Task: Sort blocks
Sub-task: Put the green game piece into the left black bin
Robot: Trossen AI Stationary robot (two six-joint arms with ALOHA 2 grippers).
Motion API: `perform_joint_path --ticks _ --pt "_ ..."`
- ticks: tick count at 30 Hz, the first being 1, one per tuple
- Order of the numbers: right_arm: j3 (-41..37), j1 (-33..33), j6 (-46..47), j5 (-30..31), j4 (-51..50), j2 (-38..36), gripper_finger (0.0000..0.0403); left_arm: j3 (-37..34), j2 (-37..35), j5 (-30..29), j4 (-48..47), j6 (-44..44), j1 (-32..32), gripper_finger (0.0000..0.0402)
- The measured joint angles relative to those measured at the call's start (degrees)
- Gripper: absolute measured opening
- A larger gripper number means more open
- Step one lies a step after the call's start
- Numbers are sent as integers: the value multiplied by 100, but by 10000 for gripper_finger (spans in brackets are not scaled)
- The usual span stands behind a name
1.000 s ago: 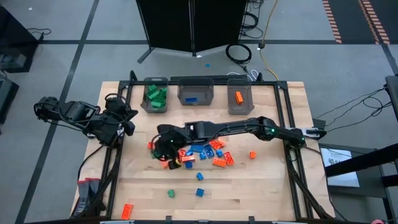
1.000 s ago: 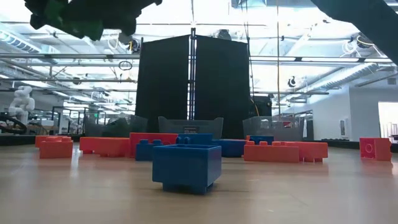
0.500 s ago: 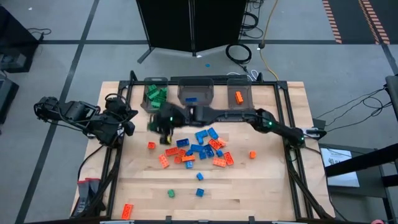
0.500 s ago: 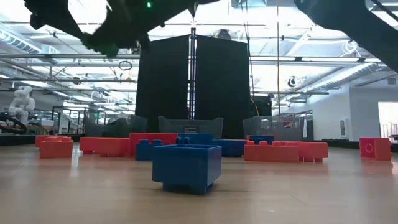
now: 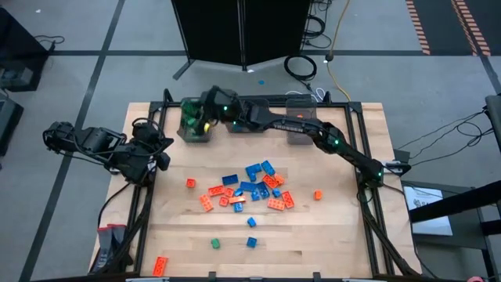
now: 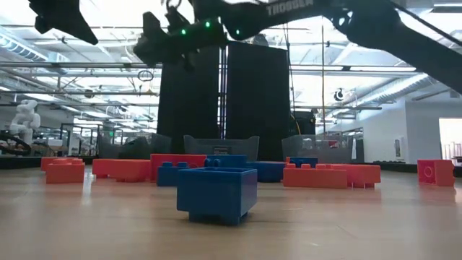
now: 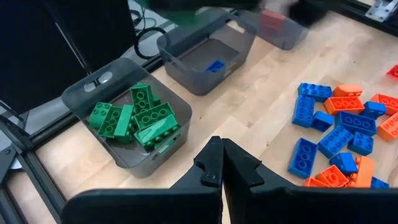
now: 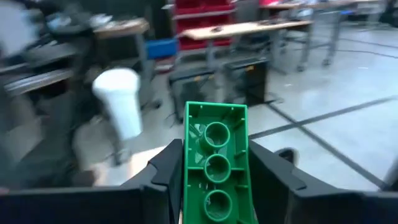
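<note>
One green block [image 8: 216,163] sits clamped between the right gripper's [image 8: 215,186] jaws, carried high over the bin of green blocks [image 5: 196,121] — the delivery step. Next, I judge, the jaws must part squarely above that bin so the brick drops inside. The left gripper [image 7: 222,163] waits at the table's edge, jaws pressed shut. Three grey bins — roughly six greens below the jaws, one blue [image 5: 240,124] and one orange [image 5: 300,121] in the bins beside. Some twenty loose blocks [image 5: 250,190] lie well behind the jaws.

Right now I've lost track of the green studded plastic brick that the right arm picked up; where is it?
The green brick is clamped in the right end effector, held above the leftmost grey bin at the table's far edge.
</note>
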Motion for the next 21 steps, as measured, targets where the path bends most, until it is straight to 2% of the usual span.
perform_joint_path --ticks 2,10,17,21 --pt "0 -116 108 197 288 111 123 0 -2 -16 -6 2 0 0" --pt "0 -510 904 312 957 477 123 0 -7 -157 -28 -1 1 0" --pt "-2 -586 2065 373 1437 923 123 0 -7 -311 -42 0 0 0" --pt "-4 -577 2726 611 1710 1129 123 0 -7 -336 -51 0 0 0"
